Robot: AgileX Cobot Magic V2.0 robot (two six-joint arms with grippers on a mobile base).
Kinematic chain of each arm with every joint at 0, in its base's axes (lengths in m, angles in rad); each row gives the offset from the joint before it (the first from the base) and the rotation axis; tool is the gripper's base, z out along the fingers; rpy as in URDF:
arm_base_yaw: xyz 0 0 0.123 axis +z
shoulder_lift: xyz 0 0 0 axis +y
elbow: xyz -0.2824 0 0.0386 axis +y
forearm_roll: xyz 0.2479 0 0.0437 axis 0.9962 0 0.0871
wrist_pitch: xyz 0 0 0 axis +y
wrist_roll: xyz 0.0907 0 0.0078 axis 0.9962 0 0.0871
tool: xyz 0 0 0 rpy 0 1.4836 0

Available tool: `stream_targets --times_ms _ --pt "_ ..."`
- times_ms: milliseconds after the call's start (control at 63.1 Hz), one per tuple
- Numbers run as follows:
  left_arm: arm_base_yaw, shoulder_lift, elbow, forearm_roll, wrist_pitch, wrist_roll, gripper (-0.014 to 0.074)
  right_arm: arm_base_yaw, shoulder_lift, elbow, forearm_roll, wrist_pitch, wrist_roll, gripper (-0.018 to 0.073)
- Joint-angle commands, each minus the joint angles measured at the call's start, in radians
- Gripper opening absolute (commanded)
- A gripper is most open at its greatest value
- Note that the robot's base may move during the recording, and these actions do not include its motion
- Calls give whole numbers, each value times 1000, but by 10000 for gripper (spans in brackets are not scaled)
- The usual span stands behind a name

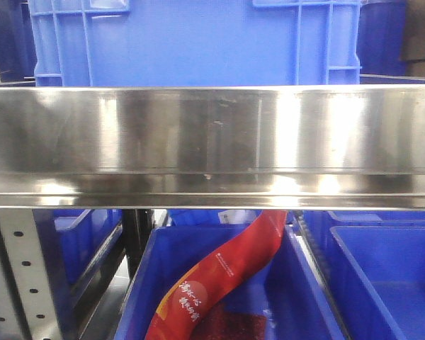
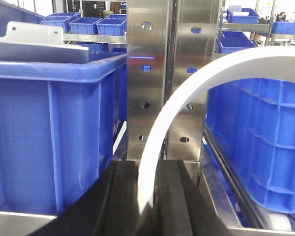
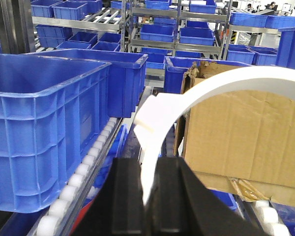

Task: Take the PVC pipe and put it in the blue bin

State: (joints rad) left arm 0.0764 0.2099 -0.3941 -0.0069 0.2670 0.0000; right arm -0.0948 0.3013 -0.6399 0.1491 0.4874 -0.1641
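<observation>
Where the black fingers of the left gripper [image 2: 147, 169] meet, they pinch a white curved PVC pipe [image 2: 187, 93] that arcs up and rightward. The right gripper [image 3: 148, 164] clenches a similar white curved piece [image 3: 187, 98]. Blue crates [image 2: 49, 128] flank the left one, with a perforated steel upright [image 2: 172, 73] behind. Near the right one, a blue bin [image 3: 39, 128] rests on a roller track [image 3: 83, 169] beside a cardboard box [image 3: 246, 132], with racks [image 3: 152, 19] beyond. The front view shows a stainless shelf beam [image 1: 212, 142] above a lower bin [image 1: 304, 283] holding a red packet [image 1: 227, 273].

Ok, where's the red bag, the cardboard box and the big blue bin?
red bag [image 1: 223, 275]: front view, printed middle.
cardboard box [image 3: 241, 137]: right wrist view, its front side.
big blue bin [image 3: 39, 142]: right wrist view, its front wall.
</observation>
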Motion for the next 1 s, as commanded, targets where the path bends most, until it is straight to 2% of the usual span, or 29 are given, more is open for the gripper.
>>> stream_targets --times_ms 0,222,348,523,681,760,903,982 --pt "0 -3 -10 -4 -50 0 -111 -1 -2 2 -7 -25 -3 -168" --pt "0 -3 -27 -1 -97 0 -111 -1 -2 2 -5 -23 -3 -168" --pt "0 -3 -27 -48 -88 0 -111 -1 -2 2 -3 -25 -3 -168" --pt "-2 -3 -27 -74 -88 0 -111 -1 -2 2 78 -50 -3 -168" --pt "-2 -3 -72 -147 -26 0 -111 -1 -2 0 126 -75 -3 -168" --pt "-2 -3 -104 -149 -11 0 -111 -1 -2 0 126 -68 -11 -168" --pt "-2 4 -168 -149 22 50 -111 21 3 0 153 -65 -13 -168" --pt "-2 25 -191 -177 54 51 -111 46 19 -14 153 -59 -13 -168"
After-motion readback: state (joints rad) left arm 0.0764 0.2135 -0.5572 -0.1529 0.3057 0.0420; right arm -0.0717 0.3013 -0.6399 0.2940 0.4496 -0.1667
